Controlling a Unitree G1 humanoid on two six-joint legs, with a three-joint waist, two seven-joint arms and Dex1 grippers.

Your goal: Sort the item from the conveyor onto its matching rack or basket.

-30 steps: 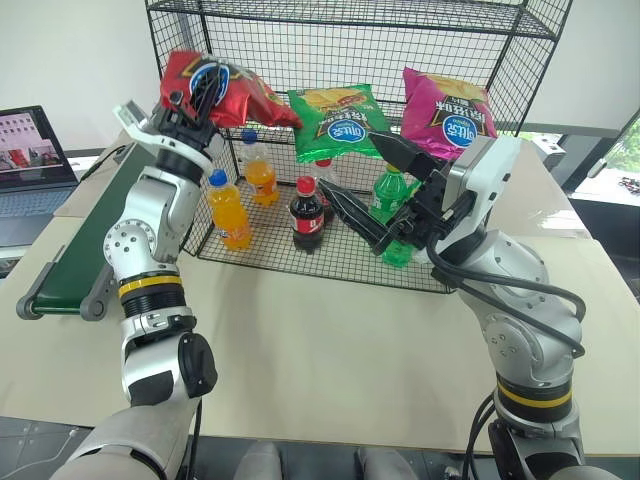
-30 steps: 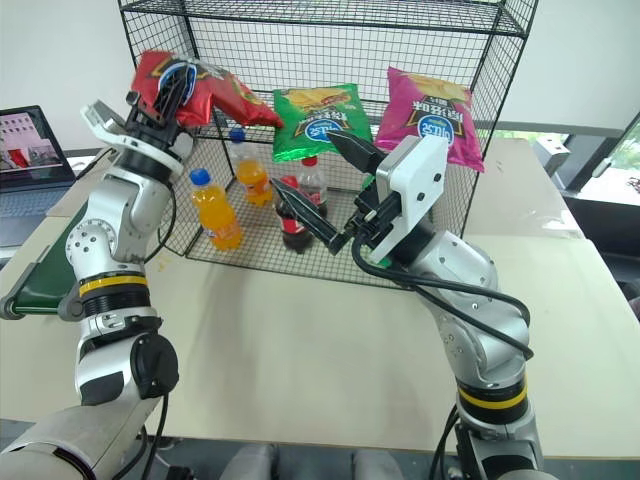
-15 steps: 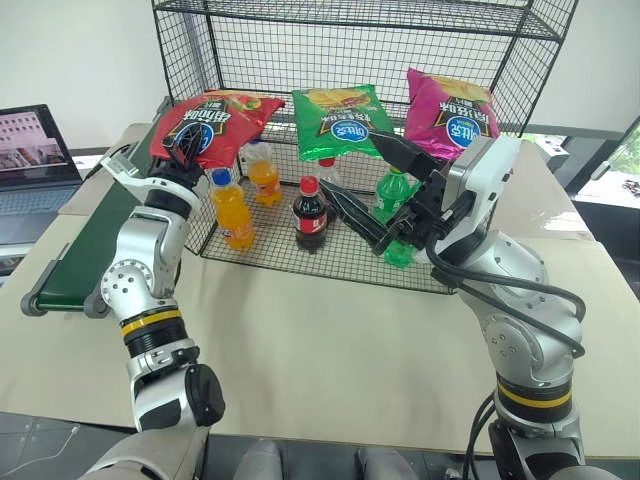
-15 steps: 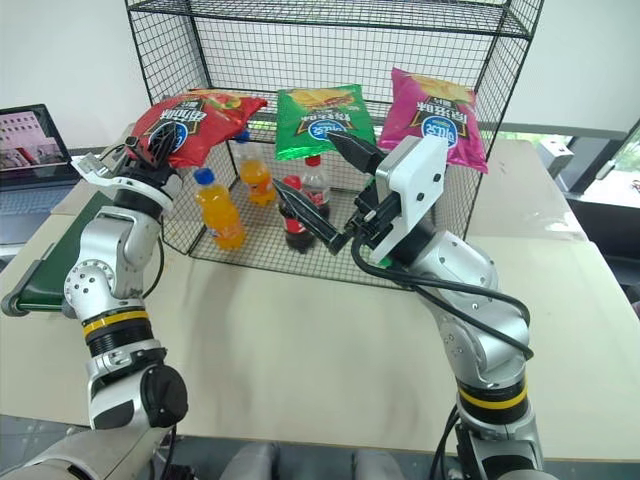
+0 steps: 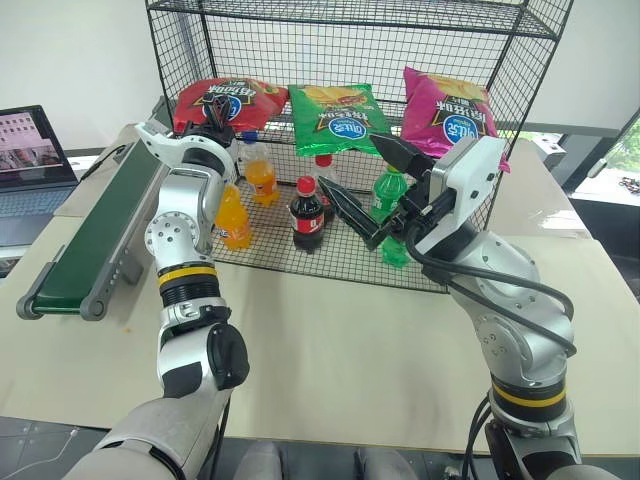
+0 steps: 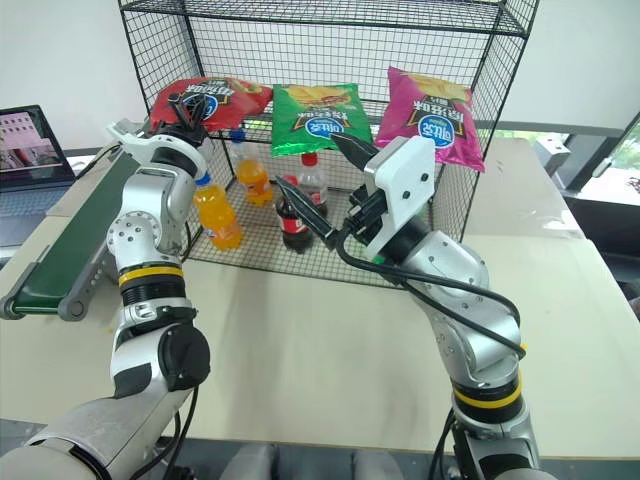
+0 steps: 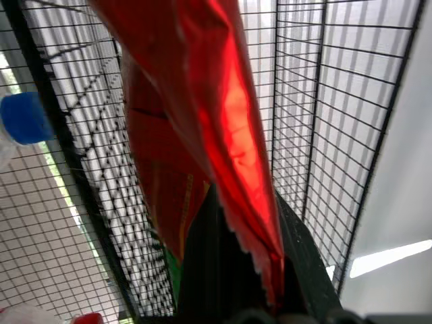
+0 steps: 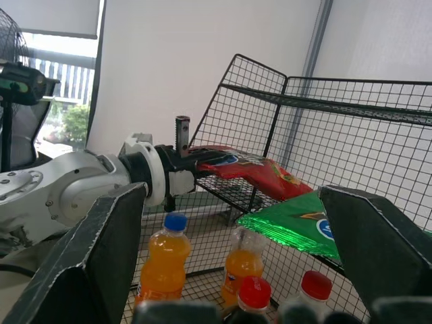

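Note:
The red chip bag (image 5: 232, 99) lies flat on the left end of the black wire rack's (image 5: 300, 60) middle tier, beside a green bag. My left gripper (image 5: 211, 122) is shut on its near edge, and the left wrist view shows the crinkly red foil (image 7: 202, 115) pinched between both black fingers (image 7: 202, 270). My right gripper (image 5: 372, 182) hangs open in front of the rack's lower tier, holding nothing. From the right wrist view, the red bag (image 8: 251, 173) rests on the shelf. The dark green conveyor (image 5: 90, 235) runs along the table's left side with nothing on it.
A green chip bag (image 5: 340, 120) and a magenta chip bag (image 5: 450, 110) share the middle tier. Orange soda bottles (image 5: 232, 215), a cola bottle (image 5: 308, 215) and a green bottle (image 5: 390, 190) stand on the bottom tier. A laptop (image 5: 35, 160) sits at far left.
My left arm has pushed forward and levelled out, bringing the red bag from raised and tilted to flat on the middle tier. The right arm has stayed put.

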